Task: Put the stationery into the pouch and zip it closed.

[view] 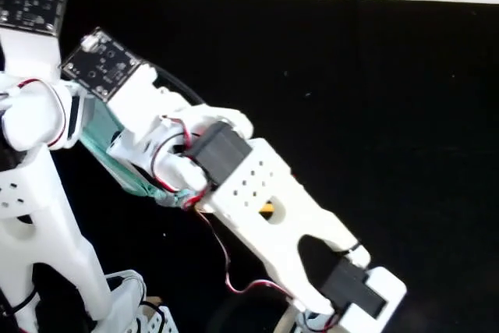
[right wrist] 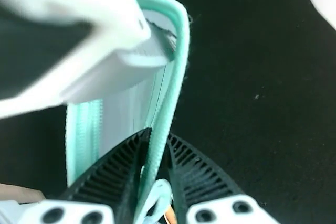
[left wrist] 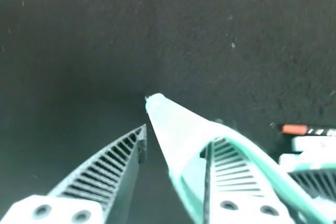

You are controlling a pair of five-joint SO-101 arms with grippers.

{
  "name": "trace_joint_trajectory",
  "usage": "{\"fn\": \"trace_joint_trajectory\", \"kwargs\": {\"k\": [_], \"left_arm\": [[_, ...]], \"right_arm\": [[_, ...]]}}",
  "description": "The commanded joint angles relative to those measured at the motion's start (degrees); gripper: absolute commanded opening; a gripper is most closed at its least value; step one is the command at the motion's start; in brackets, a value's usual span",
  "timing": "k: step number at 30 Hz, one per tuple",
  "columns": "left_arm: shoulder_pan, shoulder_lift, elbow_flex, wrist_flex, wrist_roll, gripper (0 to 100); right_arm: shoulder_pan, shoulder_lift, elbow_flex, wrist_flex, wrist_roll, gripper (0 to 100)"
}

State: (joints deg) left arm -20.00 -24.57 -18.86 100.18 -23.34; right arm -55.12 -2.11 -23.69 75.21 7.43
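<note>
Mint-green fabric zip pouch: between both arms, over the left side of the black bench. Right gripper: fingers clenched on the pouch edge. Left gripper: fingers spread, pouch edge lying against one.

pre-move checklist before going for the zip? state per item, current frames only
1. Right tool gripping the pouch: ok, its fingers pinch the teal edge.
2. Left tool gripping the pouch: not ok, its jaws stand apart and the pouch lies against one finger.
3. Stationery inside the pouch: cannot tell from these views.
4. Pouch already zipped: cannot tell.
5. Room to move: not ok, in the high view an arm lies across the pouch, close to the other arm; probably best to go slowly.
</note>
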Motion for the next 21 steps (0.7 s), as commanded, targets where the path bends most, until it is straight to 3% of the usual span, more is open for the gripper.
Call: {"fn": "trace_joint_trajectory", "kwargs": {"k": [1,6,21], "left_arm": [[-0.31,-0.84,-2.07,0.62,-6.33,20],[-1.01,-0.84,-2.07,0.62,-14.51,20],[-0.92,-0.31,3.12,0.62,-24.97,18]], "right_arm": [[-0.75,1.54,-2.68,0.13,1.14,0.5],[-0.66,3.3,-2.77,0.13,3.69,0.5],[-1.01,3.65,-2.42,2.51,7.21,0.5]]}}
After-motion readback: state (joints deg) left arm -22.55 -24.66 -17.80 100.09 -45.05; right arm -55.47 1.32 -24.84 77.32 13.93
